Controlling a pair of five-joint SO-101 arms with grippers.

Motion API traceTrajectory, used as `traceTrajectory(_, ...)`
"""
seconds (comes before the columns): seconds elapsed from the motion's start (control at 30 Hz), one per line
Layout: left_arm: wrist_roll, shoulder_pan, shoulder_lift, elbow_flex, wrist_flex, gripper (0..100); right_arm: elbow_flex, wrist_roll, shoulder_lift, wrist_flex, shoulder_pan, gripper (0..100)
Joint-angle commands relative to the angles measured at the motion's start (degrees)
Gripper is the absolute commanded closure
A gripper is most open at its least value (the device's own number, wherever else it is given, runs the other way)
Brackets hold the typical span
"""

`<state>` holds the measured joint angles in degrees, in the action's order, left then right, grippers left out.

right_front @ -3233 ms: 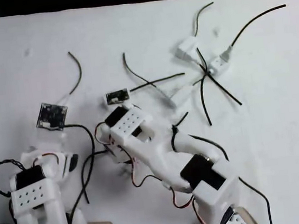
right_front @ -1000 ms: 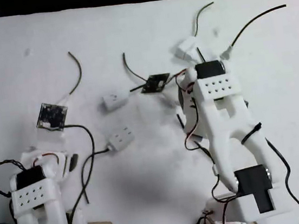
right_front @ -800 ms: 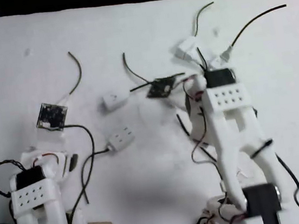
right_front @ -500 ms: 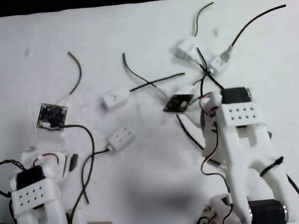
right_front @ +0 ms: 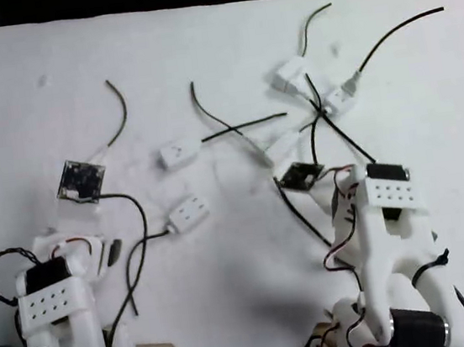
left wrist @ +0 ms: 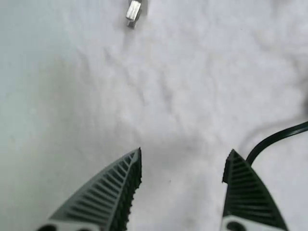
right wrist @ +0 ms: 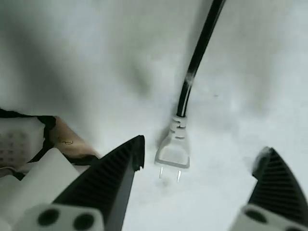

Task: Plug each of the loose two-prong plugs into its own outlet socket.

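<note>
A white two-prong plug [right wrist: 173, 151] lies flat on the white table, its black cable [right wrist: 197, 62] running away from it. My right gripper [right wrist: 201, 154] hangs open over it, one finger on each side, not touching. The right arm [right_front: 391, 192] stands at the near right. Two white outlet sockets [right_front: 180, 153] [right_front: 189, 213] lie left of centre, and two more [right_front: 292, 75] [right_front: 337, 99] sit at the far right among crossing cables. My left gripper [left wrist: 185, 154] is open over bare table at the near left, holding nothing.
Black cables [right_front: 305, 215] cross the table's centre and right, and one [left wrist: 274, 139] passes beside the left gripper. A small metal-tipped piece [left wrist: 134, 12] lies ahead of the left gripper. The left arm [right_front: 53, 301] stands at the near left edge.
The right arm swung from the left-centre sockets over to the right, then drew back toward the near edge. Both left-centre sockets came into sight. The left arm kept still.
</note>
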<state>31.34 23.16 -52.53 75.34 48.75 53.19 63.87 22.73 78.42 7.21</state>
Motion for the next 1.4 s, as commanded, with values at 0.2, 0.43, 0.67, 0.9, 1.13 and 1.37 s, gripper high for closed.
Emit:
traceTrajectory(0.2, 0.5, 0.2, -1.1, -0.3, -1.0, 72, 3.3, 0.4, -8.8, -12.6, 0.7, 69.7)
traceTrajectory(0.43, 0.4, 0.2, -1.1, -0.3, -1.0, 72, 0.8, 0.1, -14.5, -12.1, 0.1, 88.1)
traceTrajectory(0.67, 0.4, 0.2, -1.1, -0.3, -1.0, 72, 0.4, 0.1, -8.8, -10.5, -1.9, 98.1)
traceTrajectory(0.9, 0.4, 0.2, -1.1, -0.3, -1.0, 72, -4.9, 0.0, 7.8, 4.2, -9.9, 98.0)
traceTrajectory(1.13, 0.4, 0.2, -1.1, -0.3, -1.0, 72, -10.8, -8.4, 18.2, 7.2, -19.4, 98.0)
traceTrajectory(1.37, 0.4, 0.2, -1.1, -0.3, -1.0, 72, -15.6, -21.0, 18.7, -0.3, -26.0, 98.0)
